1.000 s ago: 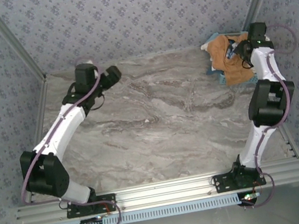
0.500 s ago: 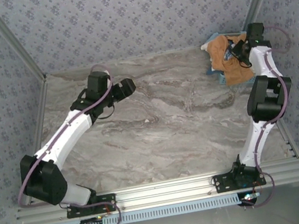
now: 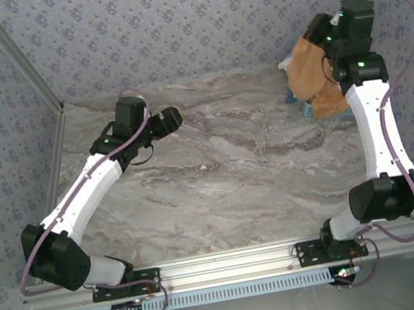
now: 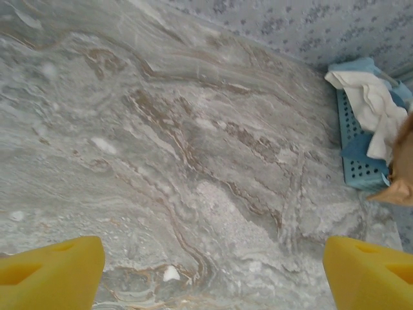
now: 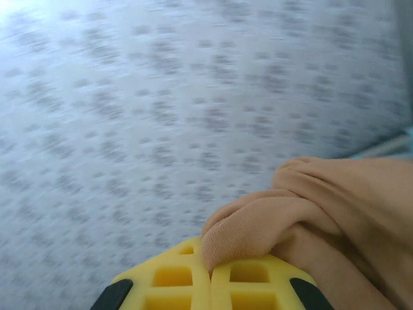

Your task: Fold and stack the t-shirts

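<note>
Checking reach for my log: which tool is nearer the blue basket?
Right. The right tool grips the orange shirt hanging over the basket; the left tool is open, far across the table.

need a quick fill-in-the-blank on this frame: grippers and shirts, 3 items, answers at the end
1. The right gripper is ____ on a fold of the tan-orange t-shirt.
2. The left gripper hangs over the marble table, holding nothing, its jaws ____.
3. The white t-shirt lies in the light blue lattice ____ at the table's far right corner.

Missing words: shut; open; basket
</note>
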`<action>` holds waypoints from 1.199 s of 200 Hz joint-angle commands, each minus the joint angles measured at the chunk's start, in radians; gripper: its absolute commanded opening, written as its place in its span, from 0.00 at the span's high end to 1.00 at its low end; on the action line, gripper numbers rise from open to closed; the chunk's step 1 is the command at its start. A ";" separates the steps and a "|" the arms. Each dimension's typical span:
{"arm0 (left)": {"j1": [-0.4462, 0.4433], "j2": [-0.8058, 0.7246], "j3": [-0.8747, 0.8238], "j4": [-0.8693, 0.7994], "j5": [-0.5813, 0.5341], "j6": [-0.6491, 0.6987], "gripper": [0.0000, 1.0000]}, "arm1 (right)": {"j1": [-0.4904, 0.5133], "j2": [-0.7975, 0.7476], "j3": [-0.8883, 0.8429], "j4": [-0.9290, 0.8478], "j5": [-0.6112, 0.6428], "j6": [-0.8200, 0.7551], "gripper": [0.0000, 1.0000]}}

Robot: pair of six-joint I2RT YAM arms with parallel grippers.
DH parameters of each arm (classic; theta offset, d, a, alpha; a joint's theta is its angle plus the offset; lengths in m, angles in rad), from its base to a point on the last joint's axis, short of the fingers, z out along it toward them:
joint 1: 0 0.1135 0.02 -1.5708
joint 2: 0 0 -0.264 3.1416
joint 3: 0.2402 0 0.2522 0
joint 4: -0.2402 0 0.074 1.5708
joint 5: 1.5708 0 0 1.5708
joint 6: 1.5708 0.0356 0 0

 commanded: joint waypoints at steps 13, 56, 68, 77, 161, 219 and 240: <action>0.034 -0.048 0.061 -0.125 -0.163 0.009 0.12 | 0.287 -0.051 0.071 -0.005 0.057 -0.140 1.00; 0.114 -0.124 0.056 -0.261 -0.247 -0.036 0.11 | 0.602 0.004 -0.119 0.033 0.024 -0.123 1.00; 0.133 -0.154 0.032 -0.299 -0.254 -0.049 0.11 | 0.672 0.078 -0.161 0.056 -0.077 -0.113 1.00; 0.145 -0.180 0.007 -0.318 -0.262 -0.057 0.10 | 0.713 0.150 -0.161 0.049 -0.152 -0.100 0.91; 0.182 -0.245 -0.262 -0.467 0.047 -0.017 0.15 | 0.592 0.043 -0.494 -0.142 -0.093 0.048 0.41; 0.103 -0.203 -0.485 -0.543 0.088 -0.074 0.20 | 0.402 -0.157 -0.864 -0.429 -0.077 0.151 0.47; 0.102 -0.175 -0.528 -0.446 0.115 -0.118 0.21 | 0.401 -0.153 -0.918 -0.433 -0.106 0.150 0.45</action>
